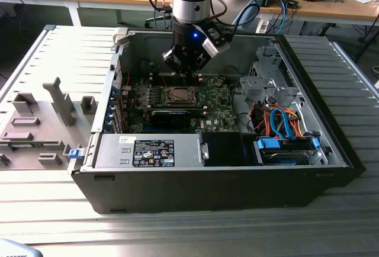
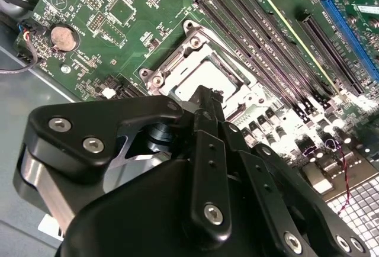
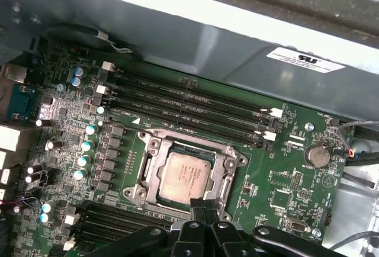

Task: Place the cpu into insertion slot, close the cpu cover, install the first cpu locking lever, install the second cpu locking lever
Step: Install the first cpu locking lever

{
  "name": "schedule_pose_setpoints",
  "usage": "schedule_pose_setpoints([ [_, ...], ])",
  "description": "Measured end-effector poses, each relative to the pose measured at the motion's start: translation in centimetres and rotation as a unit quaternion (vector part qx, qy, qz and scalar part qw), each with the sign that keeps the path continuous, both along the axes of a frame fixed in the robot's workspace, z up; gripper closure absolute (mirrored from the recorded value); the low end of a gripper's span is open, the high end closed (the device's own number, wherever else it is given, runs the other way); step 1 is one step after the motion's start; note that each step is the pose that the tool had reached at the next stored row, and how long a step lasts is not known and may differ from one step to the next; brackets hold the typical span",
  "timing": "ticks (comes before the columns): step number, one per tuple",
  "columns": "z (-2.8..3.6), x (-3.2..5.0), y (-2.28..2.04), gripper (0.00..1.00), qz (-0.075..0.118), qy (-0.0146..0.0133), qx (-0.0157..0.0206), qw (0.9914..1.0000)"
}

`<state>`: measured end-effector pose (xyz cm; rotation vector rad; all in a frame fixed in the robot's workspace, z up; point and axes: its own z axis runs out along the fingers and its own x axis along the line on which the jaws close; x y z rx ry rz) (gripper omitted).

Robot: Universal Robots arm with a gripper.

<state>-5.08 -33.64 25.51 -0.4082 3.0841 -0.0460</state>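
In the exterior view the arm reaches down into an open computer case [image 1: 331, 144] lying on a ribbed grey table [image 1: 177, 227], with the tool [image 1: 188, 67] hanging just above the motherboard [image 1: 216, 112], beside the far edge of the insertion slot [image 1: 177, 96]. In the first wrist view the cpu [image 3: 186, 177] lies flat inside the insertion slot [image 3: 148, 177], its dull silver top showing through the square window of the cpu cover [image 3: 228, 165], which appears to lie down over it, though whether it is fully seated is hard to judge. The tool [image 3: 201, 206] has its black fingers [image 3: 210, 209] pressed together with nothing between them, their tips over the near edge of the chip's frame. The second wrist view shows the same closed fingers [image 2: 207, 115] right at the socket rim, with the cpu [image 2: 207, 76] beyond them. Long black memory slots [image 3: 183, 106] run alongside the socket, and a round coin battery [image 3: 317, 155] sits well apart on the green board.
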Motion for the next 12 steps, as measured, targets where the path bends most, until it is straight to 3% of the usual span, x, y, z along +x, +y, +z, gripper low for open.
schedule_pose_setpoints([
  [12,0.0,0.0,0.0,0.89,-0.013,-0.0001,0.0,0.99992],
])
